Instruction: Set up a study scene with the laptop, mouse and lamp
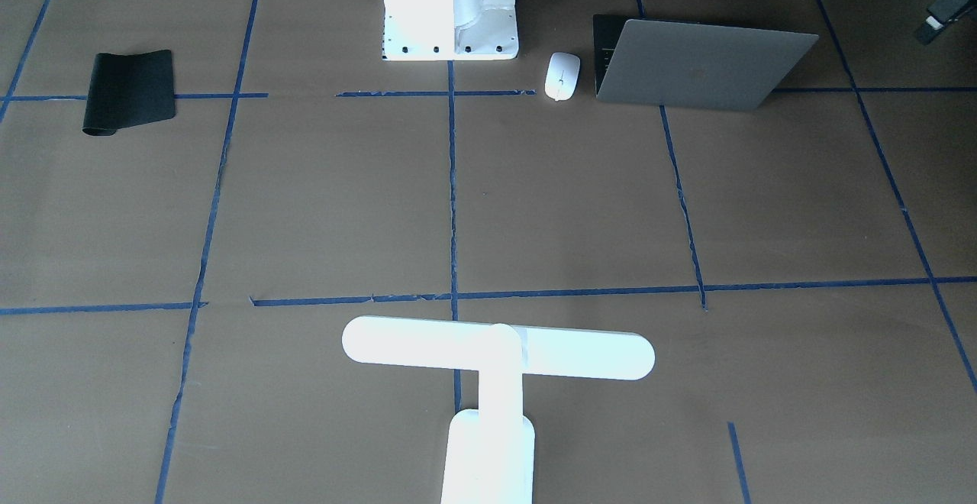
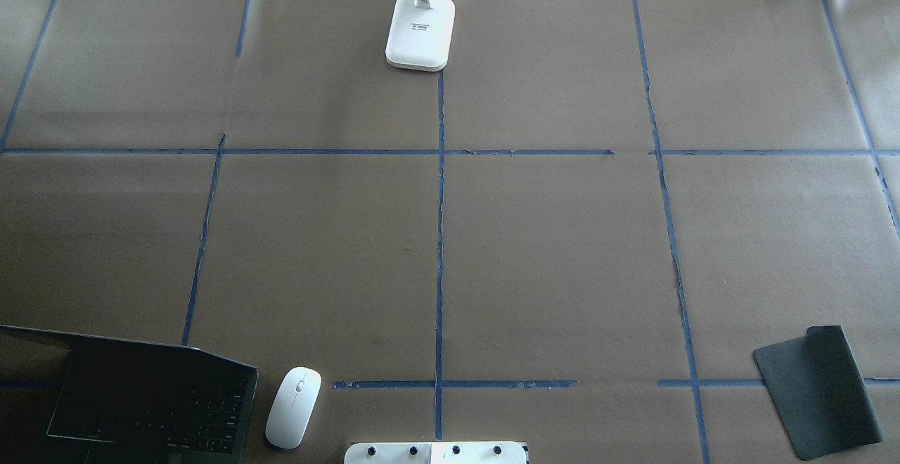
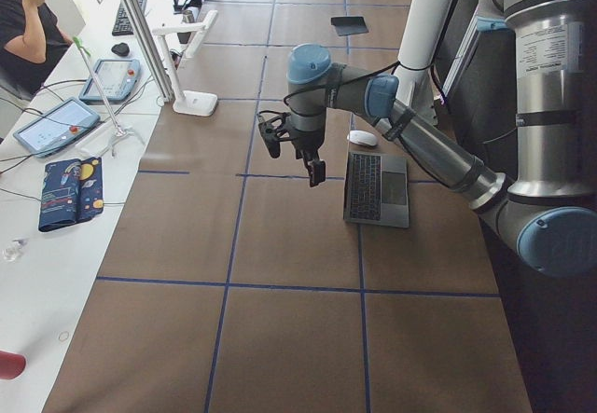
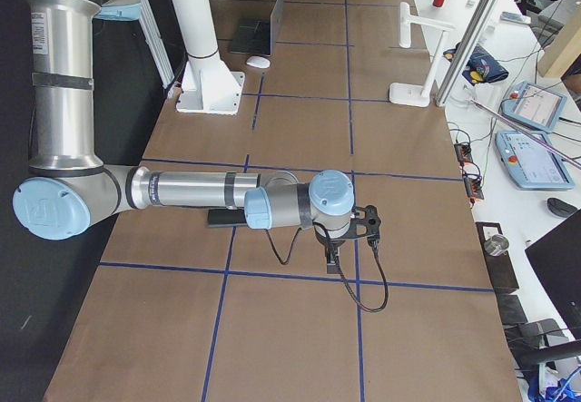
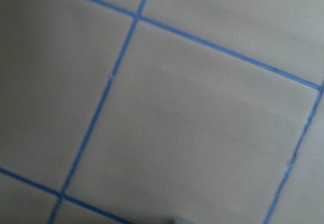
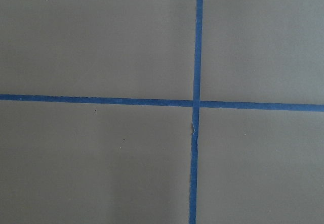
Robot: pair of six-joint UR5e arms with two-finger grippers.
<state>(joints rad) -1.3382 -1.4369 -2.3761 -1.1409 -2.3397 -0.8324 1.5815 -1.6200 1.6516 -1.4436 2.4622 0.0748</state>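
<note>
Left arm [image 3: 429, 147]: enters from right edge of the exterior left view, forearm stretched toward frame centre, wrist bent down. Left gripper [image 3: 312, 169] hangs above the desk [image 2: 562, 239], just left of the laptop in that frame. Jaws: open.

Right arm [image 4: 195, 191]: elbow at lower left of the exterior right view, forearm level across to centre. Right gripper [image 4: 332, 259] points down above a blue tape line. Jaws: open.

Both wrist views: brown paper and tape only.

Front-facing view: laptop [image 1: 702, 65] open, upper right; mouse [image 1: 562, 76] just beside it, apart; lamp [image 1: 496, 351] bottom centre; mouse pad [image 1: 128, 92] upper left, one end curled.
</note>
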